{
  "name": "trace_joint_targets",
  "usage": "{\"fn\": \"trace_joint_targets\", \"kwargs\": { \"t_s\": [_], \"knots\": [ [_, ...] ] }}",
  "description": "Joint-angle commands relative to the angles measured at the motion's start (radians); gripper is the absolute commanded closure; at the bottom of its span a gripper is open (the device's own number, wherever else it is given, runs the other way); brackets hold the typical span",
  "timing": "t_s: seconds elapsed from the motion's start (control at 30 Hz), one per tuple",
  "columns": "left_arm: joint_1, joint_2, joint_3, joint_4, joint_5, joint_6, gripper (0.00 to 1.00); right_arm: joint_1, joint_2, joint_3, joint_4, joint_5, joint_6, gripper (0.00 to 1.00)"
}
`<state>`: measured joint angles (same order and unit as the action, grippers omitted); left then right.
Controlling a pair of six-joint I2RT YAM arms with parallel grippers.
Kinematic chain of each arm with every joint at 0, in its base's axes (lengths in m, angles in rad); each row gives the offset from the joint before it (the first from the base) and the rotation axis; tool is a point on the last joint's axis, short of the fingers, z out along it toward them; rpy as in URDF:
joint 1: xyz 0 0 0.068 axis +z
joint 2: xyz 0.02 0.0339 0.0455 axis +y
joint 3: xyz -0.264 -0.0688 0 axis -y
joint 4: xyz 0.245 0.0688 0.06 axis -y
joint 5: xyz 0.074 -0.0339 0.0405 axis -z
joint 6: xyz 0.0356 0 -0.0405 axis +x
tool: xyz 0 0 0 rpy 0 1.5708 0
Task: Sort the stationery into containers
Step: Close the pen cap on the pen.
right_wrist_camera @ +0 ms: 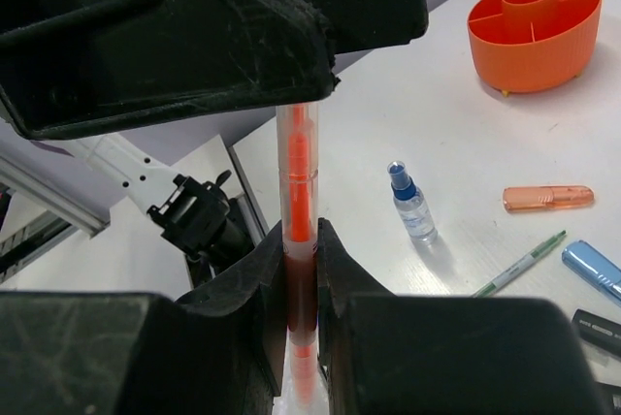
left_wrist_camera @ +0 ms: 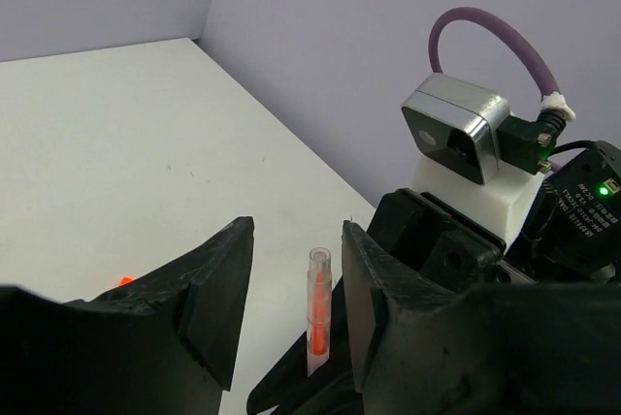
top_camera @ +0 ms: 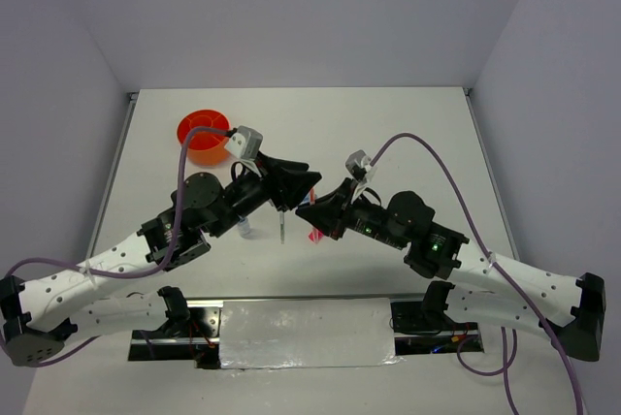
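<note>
My right gripper (right_wrist_camera: pixel 299 284) is shut on a clear pen with an orange core (right_wrist_camera: pixel 298 182) and holds it above the table at mid-table (top_camera: pixel 315 209). My left gripper (left_wrist_camera: pixel 296 308) is open, its jaws on either side of the pen's free end (left_wrist_camera: pixel 318 303) with a gap on each side. In the top view the left gripper (top_camera: pixel 296 184) meets the right one tip to tip. The round orange organiser (top_camera: pixel 204 137) stands at the far left and also shows in the right wrist view (right_wrist_camera: pixel 534 32).
On the table below lie a blue-capped clear bottle (right_wrist_camera: pixel 411 207), a salmon piece (right_wrist_camera: pixel 548 198), a thin green pen (right_wrist_camera: pixel 519 265), a light-blue piece (right_wrist_camera: pixel 592 268) and a black highlighter (right_wrist_camera: pixel 597 330). The bottle (top_camera: pixel 245 229) lies under the left arm.
</note>
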<state>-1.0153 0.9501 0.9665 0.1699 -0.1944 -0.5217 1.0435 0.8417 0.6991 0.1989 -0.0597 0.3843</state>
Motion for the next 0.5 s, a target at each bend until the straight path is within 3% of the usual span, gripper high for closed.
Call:
{"fn": "trace_joint_targets", "kwargs": {
  "t_s": [0.0,0.13,0.23,0.37,0.47],
  "knots": [
    [-0.002,0.007,0.014,0.026,-0.004,0.022,0.47,0.007,-0.009,0.011,-0.001,-0.011,-0.012,1.00],
    [-0.002,0.012,0.008,0.031,0.015,0.014,0.63,0.006,-0.012,0.013,-0.007,0.001,-0.018,1.00],
    [-0.002,0.018,0.003,0.028,0.030,0.006,0.69,0.006,-0.006,0.019,-0.016,0.012,-0.024,1.00],
    [0.000,0.022,0.000,0.022,0.032,-0.001,0.97,0.006,0.000,0.028,-0.019,0.031,-0.025,1.00],
    [-0.002,0.030,0.008,0.010,0.041,-0.004,1.00,0.004,0.003,0.036,-0.018,0.038,-0.038,1.00]
  ]
}}
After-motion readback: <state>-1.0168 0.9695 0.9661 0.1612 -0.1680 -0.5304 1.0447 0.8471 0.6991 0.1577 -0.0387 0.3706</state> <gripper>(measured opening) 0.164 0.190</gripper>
